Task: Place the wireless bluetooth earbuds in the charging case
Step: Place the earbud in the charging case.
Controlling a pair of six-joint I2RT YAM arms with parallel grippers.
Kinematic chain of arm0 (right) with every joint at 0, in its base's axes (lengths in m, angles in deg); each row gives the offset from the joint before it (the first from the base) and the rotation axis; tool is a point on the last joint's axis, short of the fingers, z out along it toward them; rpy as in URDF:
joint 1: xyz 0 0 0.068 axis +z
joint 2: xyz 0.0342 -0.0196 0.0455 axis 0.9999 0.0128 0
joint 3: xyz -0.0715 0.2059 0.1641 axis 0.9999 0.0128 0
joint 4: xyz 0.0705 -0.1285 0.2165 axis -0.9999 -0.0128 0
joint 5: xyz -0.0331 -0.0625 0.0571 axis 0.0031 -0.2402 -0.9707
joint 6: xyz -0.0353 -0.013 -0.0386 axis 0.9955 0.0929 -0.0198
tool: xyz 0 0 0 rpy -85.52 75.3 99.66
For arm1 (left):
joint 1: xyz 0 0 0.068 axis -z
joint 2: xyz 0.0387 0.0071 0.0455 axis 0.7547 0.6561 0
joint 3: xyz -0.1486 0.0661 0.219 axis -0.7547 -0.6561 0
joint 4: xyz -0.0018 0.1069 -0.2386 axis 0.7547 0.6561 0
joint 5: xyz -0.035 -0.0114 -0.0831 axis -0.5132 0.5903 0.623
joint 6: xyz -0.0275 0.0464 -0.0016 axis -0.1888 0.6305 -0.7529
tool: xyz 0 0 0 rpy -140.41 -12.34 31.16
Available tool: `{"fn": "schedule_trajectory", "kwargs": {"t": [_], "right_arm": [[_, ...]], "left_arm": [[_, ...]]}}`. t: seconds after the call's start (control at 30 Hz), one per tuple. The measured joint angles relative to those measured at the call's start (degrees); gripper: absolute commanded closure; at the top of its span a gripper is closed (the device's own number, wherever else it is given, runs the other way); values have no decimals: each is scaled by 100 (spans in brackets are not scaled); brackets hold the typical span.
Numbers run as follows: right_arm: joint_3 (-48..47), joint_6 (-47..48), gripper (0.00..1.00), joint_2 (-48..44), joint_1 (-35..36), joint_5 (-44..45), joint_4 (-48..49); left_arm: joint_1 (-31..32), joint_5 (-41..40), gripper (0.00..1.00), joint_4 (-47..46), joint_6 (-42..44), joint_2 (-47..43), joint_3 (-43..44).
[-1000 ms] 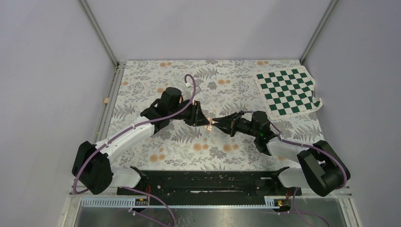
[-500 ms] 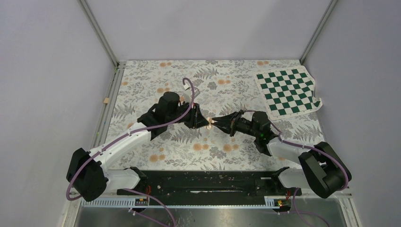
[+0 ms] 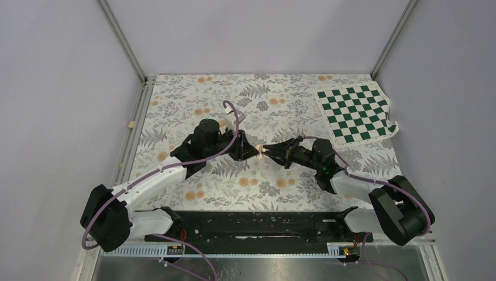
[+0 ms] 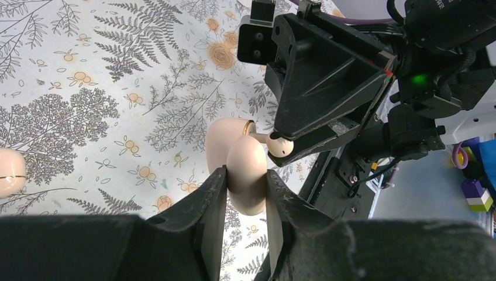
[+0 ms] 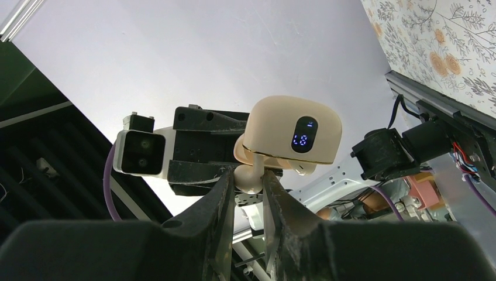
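Mid-air over the desk [image 3: 193,99], left gripper [image 4: 245,174] is clamped on the open charging case [image 5: 289,132], right gripper [image 5: 248,175] pinching one earbud [image 4: 279,145] right at its mouth — I'd line the stem with the socket, ease in slow.

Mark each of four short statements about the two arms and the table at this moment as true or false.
1. The left fingers grip the charging case. True.
2. The right fingers are empty. False: they pinch an earbud right beside the case.
3. A blue display is lit on the case. True.
4. The checkered cloth lies at the near left corner of the table. False: it lies at the far right corner.
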Motion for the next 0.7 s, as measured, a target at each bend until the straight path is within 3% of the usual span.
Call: {"fn": "schedule_trajectory", "kwargs": {"t": [0.7], "right_arm": [[50,0,100,109,20,323,575]], "left_arm": [[-9,-74,91,-1279,-407,-87,-542]]}}
